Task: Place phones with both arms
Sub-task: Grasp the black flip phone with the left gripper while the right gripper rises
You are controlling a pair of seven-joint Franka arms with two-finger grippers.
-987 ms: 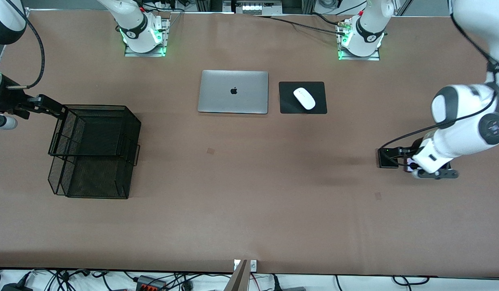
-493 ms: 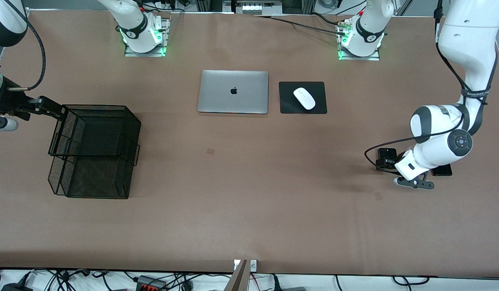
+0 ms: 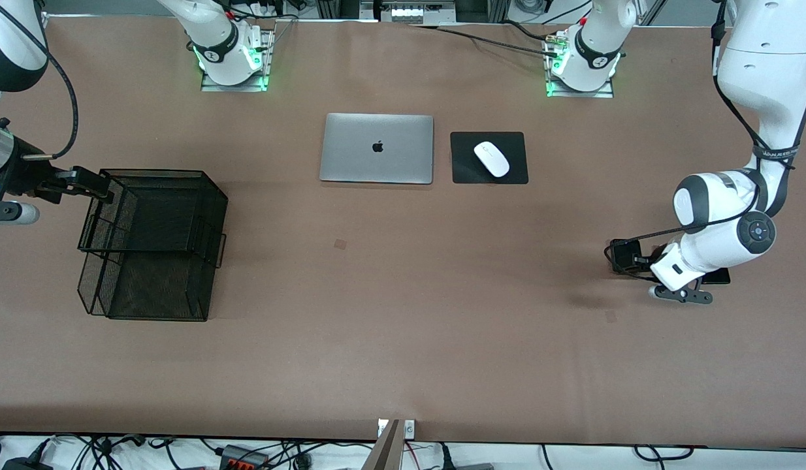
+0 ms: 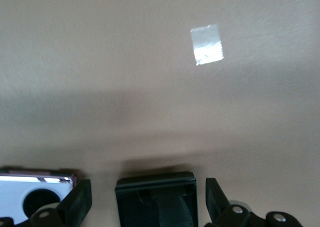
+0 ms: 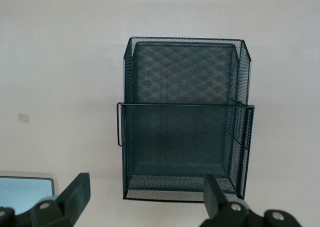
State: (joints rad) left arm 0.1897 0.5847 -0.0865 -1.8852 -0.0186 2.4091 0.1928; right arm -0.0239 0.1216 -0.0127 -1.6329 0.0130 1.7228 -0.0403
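Both jaws open, left gripper [image 4: 145,202] shifted (over black flip phone [image 4: 156,199])

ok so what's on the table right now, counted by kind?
Phones: 3 (black flip phone, lavender phone, black slab phone)
Laptop: 1
Mouse: 1
Mouse pad: 1
Mesh tray: 1
Total: 7

Broad bare table [image 3: 403,326] lies between the black mesh tray stack [image 3: 151,241] at the right arm's end and the phones at the left arm's end, with the laptop [image 3: 377,148] and mouse pad [image 3: 465,171] nearer the bases.
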